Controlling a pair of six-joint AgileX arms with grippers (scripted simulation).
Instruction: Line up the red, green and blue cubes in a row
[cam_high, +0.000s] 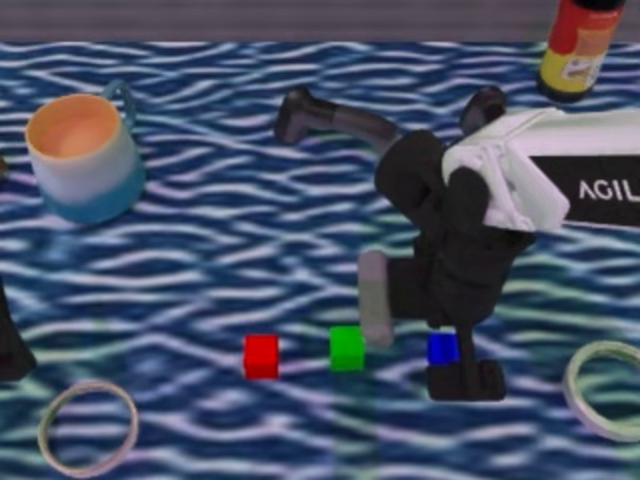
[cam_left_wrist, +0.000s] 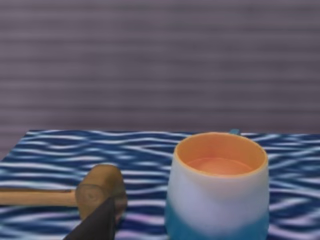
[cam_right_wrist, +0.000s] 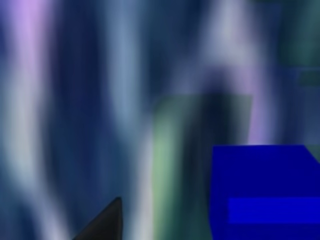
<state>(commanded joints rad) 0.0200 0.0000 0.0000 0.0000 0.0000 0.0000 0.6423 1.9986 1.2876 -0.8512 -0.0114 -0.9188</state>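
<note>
Three cubes stand in a row near the table's front edge: the red cube (cam_high: 261, 356) at the left, the green cube (cam_high: 347, 348) in the middle, the blue cube (cam_high: 442, 348) at the right. My right gripper (cam_high: 432, 345) hangs over the blue cube, open. In the right wrist view the blue cube (cam_right_wrist: 265, 195) rests on the cloth, apart from the one dark fingertip (cam_right_wrist: 107, 222) that shows. My left gripper (cam_high: 10, 345) is parked at the table's left edge, open, with one finger (cam_left_wrist: 97, 225) showing in its wrist view.
A white and blue mug (cam_high: 85, 160) stands at the back left, a bottle (cam_high: 580, 45) at the back right, and a black tool (cam_high: 330, 118) behind my right arm. Rings lie at the front left (cam_high: 88, 428) and front right (cam_high: 605, 390). A wooden mallet (cam_left_wrist: 97, 192) lies beside the mug (cam_left_wrist: 217, 185).
</note>
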